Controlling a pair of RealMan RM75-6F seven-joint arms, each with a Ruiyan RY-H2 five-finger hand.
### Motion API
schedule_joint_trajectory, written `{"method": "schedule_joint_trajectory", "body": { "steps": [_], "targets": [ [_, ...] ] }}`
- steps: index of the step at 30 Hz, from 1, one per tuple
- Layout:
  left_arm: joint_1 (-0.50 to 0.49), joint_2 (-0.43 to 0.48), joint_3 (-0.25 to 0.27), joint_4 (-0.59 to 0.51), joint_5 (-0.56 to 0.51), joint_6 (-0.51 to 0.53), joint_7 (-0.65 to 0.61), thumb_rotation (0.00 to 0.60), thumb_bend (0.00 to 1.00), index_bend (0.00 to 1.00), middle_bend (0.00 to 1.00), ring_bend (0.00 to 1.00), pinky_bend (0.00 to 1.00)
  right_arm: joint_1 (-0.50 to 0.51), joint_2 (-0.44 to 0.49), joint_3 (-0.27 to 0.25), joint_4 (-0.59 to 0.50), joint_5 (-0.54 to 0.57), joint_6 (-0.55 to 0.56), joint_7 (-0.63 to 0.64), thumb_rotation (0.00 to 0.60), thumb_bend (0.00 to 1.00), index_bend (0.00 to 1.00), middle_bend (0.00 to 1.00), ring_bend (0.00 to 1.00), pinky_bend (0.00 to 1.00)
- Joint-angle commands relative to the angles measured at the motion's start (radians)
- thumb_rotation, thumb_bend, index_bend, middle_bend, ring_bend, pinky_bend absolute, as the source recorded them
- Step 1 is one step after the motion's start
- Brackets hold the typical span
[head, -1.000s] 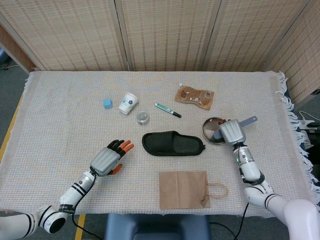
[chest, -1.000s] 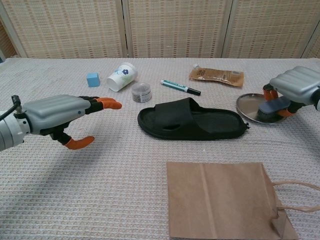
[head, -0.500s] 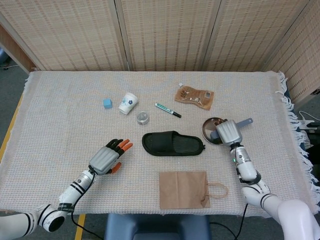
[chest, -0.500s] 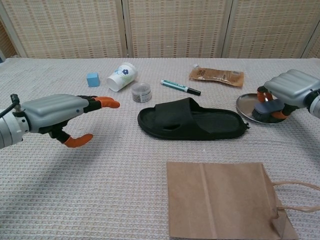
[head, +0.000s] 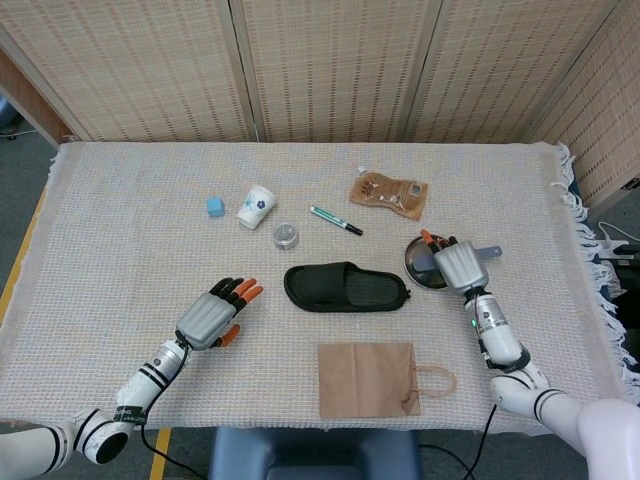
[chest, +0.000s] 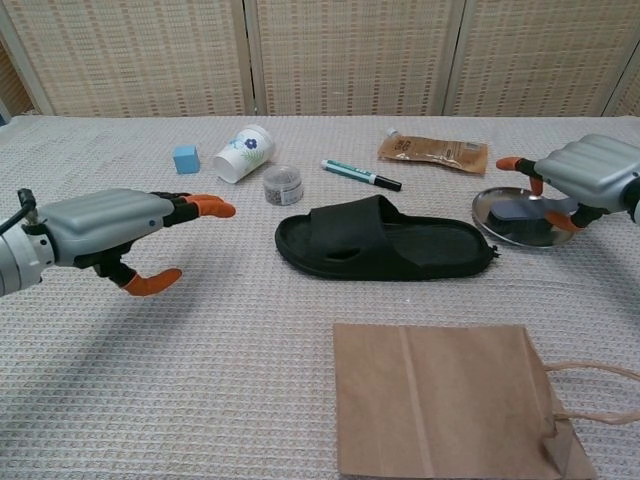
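Brush (chest: 528, 228) now lies in the metal dish (chest: 492, 213) on the counter (head: 130, 230); the right hand (chest: 585, 175), clasping it 0.5 s ago, has spread its fingers and holds nothing. Left hand (chest: 100, 228) hovers open, well apart, unchanged.

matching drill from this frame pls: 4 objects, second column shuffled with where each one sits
Things:
1. brush
2. blue cube
3. paper bag
4. marker

Places:
A. left of the paper cup
B. near table edge, in front of the slipper
C. in the metal dish, under the right hand
D. between the small tin and the brown pouch

Pairs: 1-C, 2-A, 3-B, 4-D
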Motion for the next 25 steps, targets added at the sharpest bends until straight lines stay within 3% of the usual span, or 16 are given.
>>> {"method": "schedule_joint_trajectory", "body": {
  "steps": [1,5,10,14,17,19,21,25],
  "targets": [
    [0.012,0.017,0.008,-0.01,0.01,0.02,0.011,0.6,0.51,0.0,0.0,0.0,0.09,-0.027,0.054,0.002,-0.082,-0.019,0.061,0.031,0.6,0.37,0.03,0.31,0.29,0.68],
    [0.057,0.063,0.023,-0.018,0.006,0.069,0.017,0.6,0.51,0.0,0.0,0.0,0.09,-0.084,0.158,-0.005,-0.232,-0.051,0.162,0.078,0.6,0.29,0.03,0.27,0.23,0.49],
    [0.195,0.14,0.07,-0.045,0.02,0.243,-0.011,0.6,0.51,0.0,0.0,0.0,0.09,-0.234,0.329,-0.044,-0.527,-0.063,0.332,0.124,0.6,0.25,0.0,0.11,0.03,0.21],
    [0.332,0.182,0.113,-0.051,0.047,0.413,-0.12,0.6,0.5,0.0,0.0,0.0,0.09,-0.397,0.394,-0.118,-0.67,-0.088,0.516,0.123,0.6,0.19,0.0,0.03,0.0,0.16],
    [0.425,0.199,0.131,-0.024,0.041,0.512,-0.166,0.6,0.51,0.0,0.0,0.0,0.09,-0.5,0.389,-0.166,-0.674,-0.129,0.643,0.129,0.6,0.15,0.0,0.01,0.0,0.16],
    [0.471,0.206,0.133,-0.007,0.017,0.544,-0.168,0.6,0.5,0.0,0.0,0.0,0.09,-0.533,0.389,-0.183,-0.666,-0.161,0.69,0.097,0.6,0.14,0.0,0.0,0.0,0.06],
    [0.486,0.223,0.126,-0.015,0.003,0.544,-0.176,0.6,0.5,0.0,0.0,0.0,0.08,-0.545,0.39,-0.173,-0.67,-0.196,0.736,0.092,0.6,0.14,0.0,0.0,0.0,0.0],
    [0.502,0.236,0.101,-0.02,0.01,0.571,-0.162,0.6,0.5,0.0,0.0,0.0,0.08,-0.561,0.396,-0.174,-0.682,-0.227,0.749,0.11,0.6,0.13,0.0,0.0,0.0,0.0]
  ]
}}
